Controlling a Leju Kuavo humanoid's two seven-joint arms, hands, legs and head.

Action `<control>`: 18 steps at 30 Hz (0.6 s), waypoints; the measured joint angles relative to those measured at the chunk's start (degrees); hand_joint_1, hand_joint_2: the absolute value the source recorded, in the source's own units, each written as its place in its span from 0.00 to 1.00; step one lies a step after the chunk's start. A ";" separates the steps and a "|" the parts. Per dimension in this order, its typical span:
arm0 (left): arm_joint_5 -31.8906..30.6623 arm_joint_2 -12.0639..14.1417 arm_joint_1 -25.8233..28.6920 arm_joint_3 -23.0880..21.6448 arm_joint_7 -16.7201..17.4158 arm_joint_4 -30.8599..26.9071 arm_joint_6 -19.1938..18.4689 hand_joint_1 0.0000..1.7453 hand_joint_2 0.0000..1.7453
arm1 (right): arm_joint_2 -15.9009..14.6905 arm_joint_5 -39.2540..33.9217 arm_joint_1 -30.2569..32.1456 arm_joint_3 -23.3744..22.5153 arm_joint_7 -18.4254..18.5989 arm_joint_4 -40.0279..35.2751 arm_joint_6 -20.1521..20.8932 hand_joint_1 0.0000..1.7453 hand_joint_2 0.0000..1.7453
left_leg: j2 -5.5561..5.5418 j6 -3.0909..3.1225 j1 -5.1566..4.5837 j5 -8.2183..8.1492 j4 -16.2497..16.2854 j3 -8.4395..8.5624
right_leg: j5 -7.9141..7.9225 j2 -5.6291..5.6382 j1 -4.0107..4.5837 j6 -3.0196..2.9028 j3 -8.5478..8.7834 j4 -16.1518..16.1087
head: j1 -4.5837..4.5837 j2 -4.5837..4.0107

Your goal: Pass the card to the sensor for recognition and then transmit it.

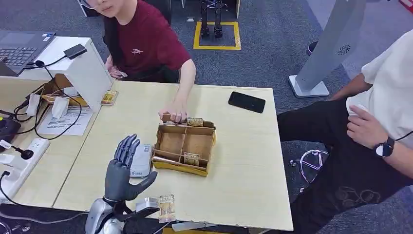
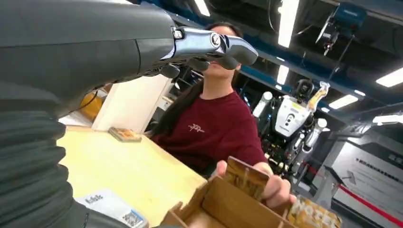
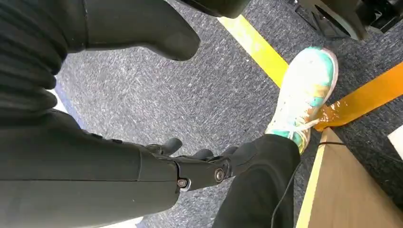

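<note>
Right now your left hand (image 1: 124, 168), dark metal with a smooth grey thumb, is raised over the pale wooden table (image 1: 243, 185) with its fingers spread and nothing in them. Just beside it lies a flat white sensor with printed text (image 1: 141, 160), resting on the tabletop next to the box. Your right hand (image 3: 190, 166) hangs down over grey carpet, its fingers loosely extended and not holding anything.

You can see the brown cardboard box with inner dividers (image 1: 185, 146) near the middle of the table. One gold patterned card (image 1: 191, 158) stands in its near compartment and a second gold card (image 1: 195, 122) sits at the far edge. A person's hand (image 1: 174, 113) touches that far edge, and the left wrist view shows it gripping a brown card there.

Another gold card (image 1: 166, 207) sits at the near table edge by your wrist. A black rectangular phone (image 1: 247, 102) lies flat, well apart from the box.
</note>
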 joint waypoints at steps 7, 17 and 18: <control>-2.82 1.09 0.28 -1.46 1.05 0.00 0.20 0.00 1.00 | 0.00 0.15 -0.01 -0.02 0.02 0.00 0.04 0.00 1.00 | 0.00 0.00 0.00 0.00 0.00 0.00 | 0.00 0.00 0.00 0.00 0.00 0.00 | 0.00 -0.02; -15.39 1.70 -0.21 -1.62 2.97 0.04 0.24 0.00 1.00 | 0.02 1.64 -0.28 -0.20 1.01 0.00 1.05 0.00 1.00 | 0.00 0.00 0.00 0.00 0.00 -0.01 | 0.00 -0.01 0.00 0.00 -0.01 0.00 | 0.00 -0.02; -15.39 1.70 -0.28 -1.62 2.99 0.04 0.24 0.00 1.00 | 0.02 1.70 -0.32 -0.20 1.01 -0.02 1.05 0.00 1.00 | 0.00 0.00 0.00 0.00 0.00 -0.01 | 0.00 0.00 0.00 0.00 -0.01 0.00 | 0.00 -0.02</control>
